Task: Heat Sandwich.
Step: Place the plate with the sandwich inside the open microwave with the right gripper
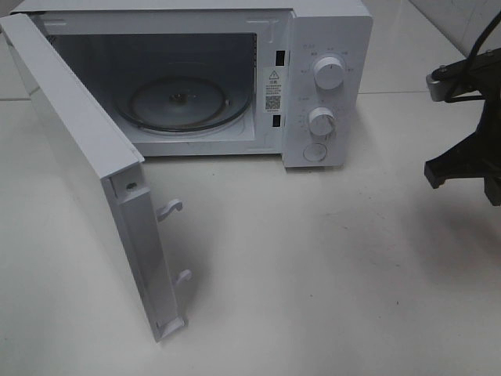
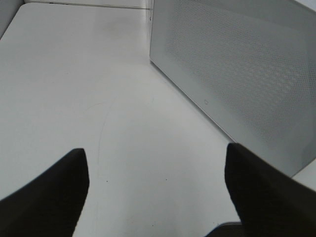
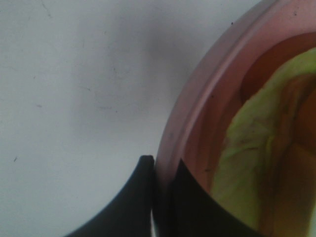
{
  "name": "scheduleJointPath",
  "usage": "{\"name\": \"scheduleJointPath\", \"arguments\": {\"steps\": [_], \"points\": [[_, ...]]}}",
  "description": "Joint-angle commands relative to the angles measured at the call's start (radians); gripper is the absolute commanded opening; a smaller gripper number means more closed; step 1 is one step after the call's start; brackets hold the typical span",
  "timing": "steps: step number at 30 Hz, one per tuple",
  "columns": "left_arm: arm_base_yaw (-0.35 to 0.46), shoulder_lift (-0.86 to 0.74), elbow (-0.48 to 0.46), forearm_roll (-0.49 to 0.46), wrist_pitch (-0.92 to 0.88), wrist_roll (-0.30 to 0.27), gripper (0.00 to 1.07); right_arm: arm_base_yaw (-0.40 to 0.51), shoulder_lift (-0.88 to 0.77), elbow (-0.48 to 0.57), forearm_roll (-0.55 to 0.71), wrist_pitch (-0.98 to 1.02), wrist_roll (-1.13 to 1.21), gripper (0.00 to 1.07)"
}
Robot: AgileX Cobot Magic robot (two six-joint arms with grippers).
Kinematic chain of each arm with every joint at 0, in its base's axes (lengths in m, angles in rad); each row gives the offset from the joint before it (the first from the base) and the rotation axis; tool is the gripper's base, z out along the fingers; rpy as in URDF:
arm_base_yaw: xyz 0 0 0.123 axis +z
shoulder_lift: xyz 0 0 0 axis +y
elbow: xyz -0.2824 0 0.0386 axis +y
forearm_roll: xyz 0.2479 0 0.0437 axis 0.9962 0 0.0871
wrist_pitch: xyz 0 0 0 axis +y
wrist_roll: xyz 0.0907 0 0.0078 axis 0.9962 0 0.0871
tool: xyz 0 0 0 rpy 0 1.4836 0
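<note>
Two arms, but only one matters for the next move. The right end effector (image 3: 162,165) is clamped on the rim of the pink plate (image 3: 207,89), w/ the lip pinched btwn its two fingers. The sandwich (image 3: 256,148) sits on that plate, inward from the pinched rim, i.e. beyond the fingertips across the plate. Only part of it shows, w/ yellow-green filling, so its long axis can't be called. Plate + sandwich are outside the exterior high view. Just the right arm (image 1: 466,164) pokes in at that view's right edge, well apart from the microwave (image 1: 329,47).

Key relation: in the high view the cavity opening lies left of the right arm and farther back. The door (image 1: 78,157) is swung wide on its left-side hinge, so it isn't btwn the arm and the opening. The glass turntable (image 1: 184,102) inside has nothing on it.

Judgement: the plate needs to go leftward & in, kept level, and land approx centred on the turntable. The panel w/ the knobs (image 1: 327,74) is the nearest thing to clip on the way.

The left end effector (image 2: 155,148) is spread wide, holding nothing, low over the table (image 2: 74,74) near the door's outer face. It's not seen in the high view. The right arm is the one for the job, as it has the load.
</note>
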Motion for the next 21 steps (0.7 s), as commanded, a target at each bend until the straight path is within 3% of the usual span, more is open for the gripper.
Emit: {"name": "scheduleJointPath", "arguments": {"steps": [1,21], "points": [[0.001,-0.004,0.001,-0.003,-0.013,-0.005,0.73,0.031,-0.049,0.052,-0.045,0.017,-0.001,0.0],[0.001,-0.004,0.001,-0.003,-0.013,-0.005,0.73,0.234,-0.165,0.232,-0.097,0.046,-0.104,0.0]]}}
